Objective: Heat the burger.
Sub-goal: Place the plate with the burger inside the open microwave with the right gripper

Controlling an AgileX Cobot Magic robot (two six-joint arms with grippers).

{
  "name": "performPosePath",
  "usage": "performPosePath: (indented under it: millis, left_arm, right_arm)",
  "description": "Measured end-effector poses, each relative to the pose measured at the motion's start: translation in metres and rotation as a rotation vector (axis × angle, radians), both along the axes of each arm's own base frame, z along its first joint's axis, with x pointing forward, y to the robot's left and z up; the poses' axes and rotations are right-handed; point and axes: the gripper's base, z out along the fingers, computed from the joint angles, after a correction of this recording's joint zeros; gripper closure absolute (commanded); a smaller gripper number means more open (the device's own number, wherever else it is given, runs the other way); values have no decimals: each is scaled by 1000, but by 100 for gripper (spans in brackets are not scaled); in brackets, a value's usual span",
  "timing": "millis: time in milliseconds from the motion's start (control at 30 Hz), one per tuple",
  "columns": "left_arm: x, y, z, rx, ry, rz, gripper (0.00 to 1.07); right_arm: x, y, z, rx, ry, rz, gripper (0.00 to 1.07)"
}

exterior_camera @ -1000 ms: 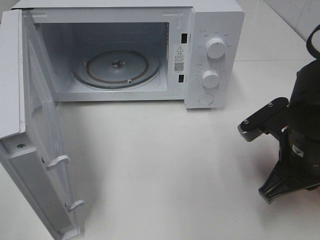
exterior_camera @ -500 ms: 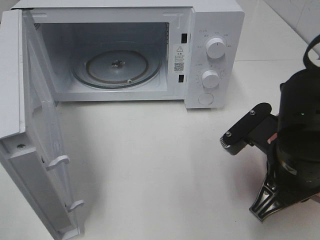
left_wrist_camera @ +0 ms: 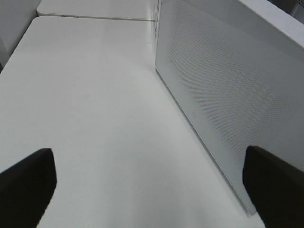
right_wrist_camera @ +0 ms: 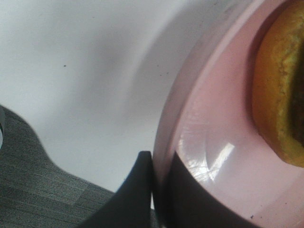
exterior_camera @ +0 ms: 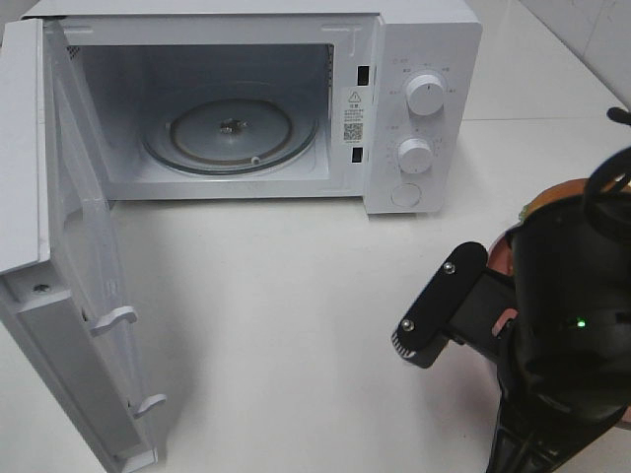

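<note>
The burger (right_wrist_camera: 279,90) rests on a pink plate (right_wrist_camera: 213,133), showing only the golden-orange curved edge of its bun (the fillings are out of view). From above, just an orange-brown sliver shows at the table's right.

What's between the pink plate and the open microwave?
Only bare white tabletop separates the round pink plate from the white microwave, per exterior high view.

You have here: microwave (exterior_camera: 424,39), white, knobs (exterior_camera: 425,94) white; door (left_wrist_camera: 228,95), fine dotted mesh; turntable (exterior_camera: 232,133), clear greyish glass; table (exterior_camera: 296,296), plain white; plate (right_wrist_camera: 213,142), glossy pink; burger (right_wrist_camera: 278,85), golden-orange bun. Your left gripper (left_wrist_camera: 149,190) and right gripper (right_wrist_camera: 159,180), black; right arm (exterior_camera: 567,276), black, one green light (exterior_camera: 579,321); floor (right_wrist_camera: 38,190), grey, finely striped.
</note>
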Motion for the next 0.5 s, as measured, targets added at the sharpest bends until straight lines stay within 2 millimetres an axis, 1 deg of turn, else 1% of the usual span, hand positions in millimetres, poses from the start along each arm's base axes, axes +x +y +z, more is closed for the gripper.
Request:
performPosePath:
  millis: [67, 133, 233, 300, 400, 467, 500]
  left_arm:
    - [0, 0, 0, 0, 0, 0, 7]
    - [0, 0, 0, 0, 0, 0, 7]
    - [0, 0, 0, 0, 0, 0, 7]
    - [0, 0, 0, 0, 0, 0, 7]
    - [0, 0, 0, 0, 0, 0, 7]
    - [0, 0, 0, 0, 0, 0, 7]
    - [0, 0, 0, 0, 0, 0, 7]
  right_arm:
    - [-2, 2, 0, 2, 4, 9, 107]
    - [-13, 10, 0, 1, 11, 61, 107]
    - [-16, 12, 0, 1, 11, 80, 107]
    - [-27, 20, 0, 1, 9, 142, 107]
    - [-30, 21, 0, 3, 7, 152, 107]
    - [-39, 26, 0, 5, 4, 192, 107]
    - [-39, 26, 0, 5, 4, 192, 107]
